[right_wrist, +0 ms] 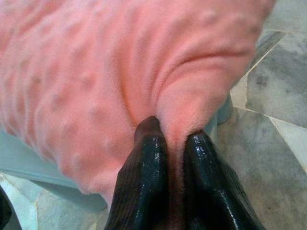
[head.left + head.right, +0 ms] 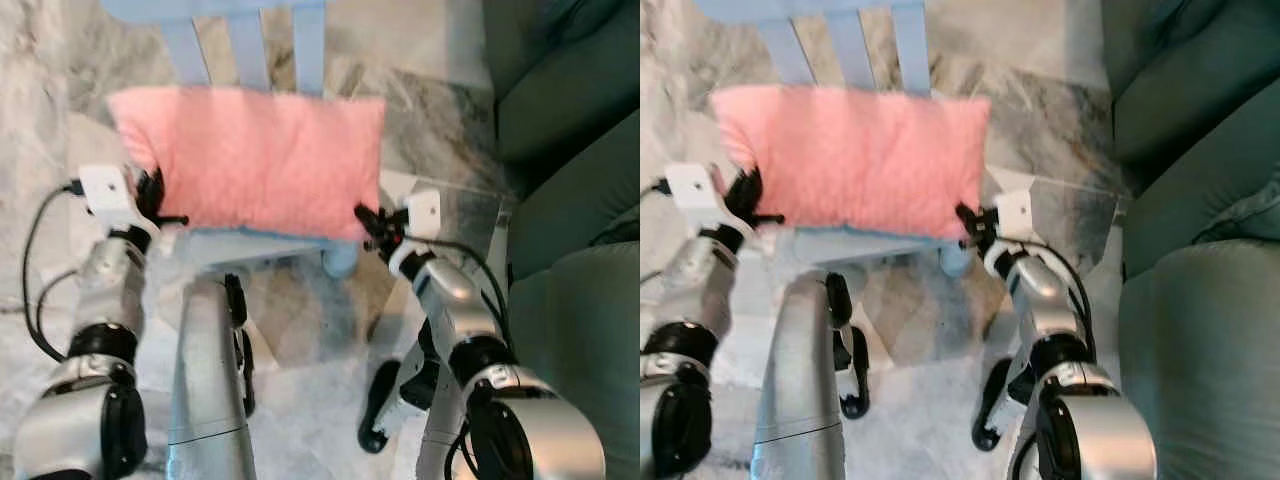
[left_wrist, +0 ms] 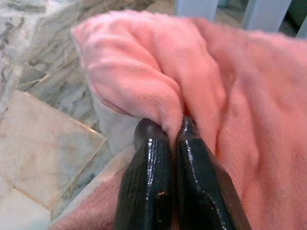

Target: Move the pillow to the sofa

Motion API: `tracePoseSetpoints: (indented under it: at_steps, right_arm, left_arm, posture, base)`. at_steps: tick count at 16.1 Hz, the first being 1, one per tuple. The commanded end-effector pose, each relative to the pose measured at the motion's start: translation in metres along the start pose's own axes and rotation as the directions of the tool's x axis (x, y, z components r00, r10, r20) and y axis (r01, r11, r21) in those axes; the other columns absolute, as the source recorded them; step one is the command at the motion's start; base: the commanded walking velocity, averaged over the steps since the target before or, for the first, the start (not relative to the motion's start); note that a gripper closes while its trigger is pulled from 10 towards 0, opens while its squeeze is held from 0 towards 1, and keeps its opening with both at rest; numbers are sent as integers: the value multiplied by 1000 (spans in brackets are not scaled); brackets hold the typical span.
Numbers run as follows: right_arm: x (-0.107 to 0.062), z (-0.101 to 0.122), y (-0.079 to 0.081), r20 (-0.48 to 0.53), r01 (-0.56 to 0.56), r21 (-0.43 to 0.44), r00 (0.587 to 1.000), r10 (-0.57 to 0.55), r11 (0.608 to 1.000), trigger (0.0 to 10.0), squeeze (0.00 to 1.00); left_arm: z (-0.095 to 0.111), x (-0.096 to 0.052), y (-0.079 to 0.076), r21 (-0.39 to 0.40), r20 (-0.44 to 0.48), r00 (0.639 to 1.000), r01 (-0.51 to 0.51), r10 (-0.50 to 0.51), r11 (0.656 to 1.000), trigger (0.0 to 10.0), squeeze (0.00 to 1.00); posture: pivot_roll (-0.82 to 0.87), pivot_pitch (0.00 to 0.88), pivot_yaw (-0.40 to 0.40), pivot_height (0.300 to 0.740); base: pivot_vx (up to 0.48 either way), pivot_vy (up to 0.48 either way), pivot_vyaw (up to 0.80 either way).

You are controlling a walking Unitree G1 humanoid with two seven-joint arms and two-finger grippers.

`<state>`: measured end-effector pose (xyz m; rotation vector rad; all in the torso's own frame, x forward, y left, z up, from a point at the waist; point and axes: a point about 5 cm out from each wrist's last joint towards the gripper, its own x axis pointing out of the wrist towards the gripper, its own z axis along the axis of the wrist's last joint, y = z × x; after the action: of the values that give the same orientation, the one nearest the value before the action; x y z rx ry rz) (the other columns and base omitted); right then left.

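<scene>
A pink fleecy pillow (image 2: 255,160) lies across the seat of a light blue chair (image 2: 260,248). My left gripper (image 2: 160,205) is shut on the pillow's left edge, pinching a fold of the pillow (image 3: 158,96) between its black fingers (image 3: 146,187). At the pillow's lower right corner my right gripper (image 2: 368,225) is shut on the fabric, with a fold of the pillow (image 1: 182,110) squeezed between its two fingers (image 1: 144,182). The green sofa (image 2: 570,180) stands at the right of the scene.
The chair's back slats (image 2: 245,40) rise behind the pillow. The marble tile floor (image 2: 440,120) lies between the chair and the sofa. My own silver leg (image 2: 205,390) stands below the chair's front edge.
</scene>
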<state>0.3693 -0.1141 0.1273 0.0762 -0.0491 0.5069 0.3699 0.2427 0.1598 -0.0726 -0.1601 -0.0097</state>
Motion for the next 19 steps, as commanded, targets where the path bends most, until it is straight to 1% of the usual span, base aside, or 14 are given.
tracePoseSetpoints:
  at_steps: [1, 3, 4, 5, 6, 7, 9, 10, 11, 12, 13, 16, 18, 19]
  right_arm:
    - [-7, -7, 1, 4, 0, -15, 1000, 0, 1000, 0, 0]
    - [-18, -11, -1, 39, 53, -25, 998, -52, 998, 0, 0]
    - [-22, -12, -3, 50, 78, -30, 996, -76, 997, 0, 0]
    - [-27, -14, -5, 55, 109, -51, 993, -106, 993, 0, 0]
    - [-31, -15, -5, 63, 118, -96, 992, -112, 988, 0, 0]
    - [-33, -14, -5, 78, 151, -72, 986, -146, 986, 0, 0]
    - [-40, -11, -5, 114, 176, -106, 980, -164, 979, 0, 0]
    - [-43, -12, -7, 115, 196, -98, 976, -185, 976, 0, 0]
    - [-51, -14, -7, 116, 225, -95, 970, -213, 970, 0, 0]
    - [-55, -15, -7, 117, 238, -96, 967, -227, 966, 0, 0]
    - [-66, -20, -8, 118, 284, -93, 955, -272, 954, 0, 0]
    - [-81, -23, -9, 118, 343, -79, 936, -333, 936, 0, 0]
    - [-88, -20, -11, 121, 363, -85, 928, -352, 928, 0, 0]
    - [-98, -11, -13, 142, 389, -101, 916, -374, 916, 0, 0]
  left_arm:
    - [-6, -7, 2, 18, 4, 1000, -18, 18, 1000, 0, 0]
    - [-19, -16, -8, 17, 7, 1000, -9, 9, 1000, 0, 0]
    - [-23, -19, -15, 13, 6, 1000, 14, -14, 1000, 0, 0]
    - [-25, -19, -21, 34, 15, 1000, 25, -25, 999, 0, 0]
    - [-29, -18, -27, -11, 1, 1000, 20, -20, 1000, 0, 0]
    - [-28, -19, -34, -4, 11, 999, 44, -44, 999, 0, 0]
    - [-32, -22, -53, -31, 15, 995, 102, -101, 994, 0, 0]
    - [-35, -24, -58, -32, 13, 993, 116, -116, 993, 0, 0]
    - [-39, -30, -62, -44, 3, 993, 115, -115, 992, 0, 0]
    - [-42, -34, -63, -46, -3, 993, 119, -119, 992, 0, 0]
    - [-51, -45, -67, -47, -21, 992, 124, -125, 991, 0, 0]
    - [-64, -62, -73, -57, -59, 990, 127, -130, 990, 0, 0]
    - [-65, -67, -76, -62, -69, 988, 133, -137, 989, 0, 0]
    - [-64, -76, -73, -55, -74, 986, 148, -152, 987, 0, 0]
  posture:
    - [-52, 200, 2, 489]
    - [-61, 145, 16, 489]
    - [-67, 113, 24, 489]
    - [-75, 65, 34, 489]
    - [-82, 35, 41, 489]
    - [-91, 15, 46, 489]
    - [-98, 0, 54, 489]
    - [-106, 0, 56, 489]
    - [-110, 0, 58, 489]
    - [-112, 0, 62, 489]
    - [-116, 0, 63, 489]
    - [-136, 0, 74, 489]
    - [-150, 0, 81, 489]
    - [-154, 0, 80, 489]
  base:
    - [0, 0, 0]
    - [0, 0, 0]
    - [0, 0, 0]
    - [0, 0, 0]
    - [0, 0, 0]
    - [0, 0, 0]
    - [0, 0, 0]
    - [0, 0, 0]
    - [0, 0, 0]
    - [0, 0, 0]
    - [0, 0, 0]
    - [0, 0, 0]
    - [0, 0, 0]
    - [0, 0, 0]
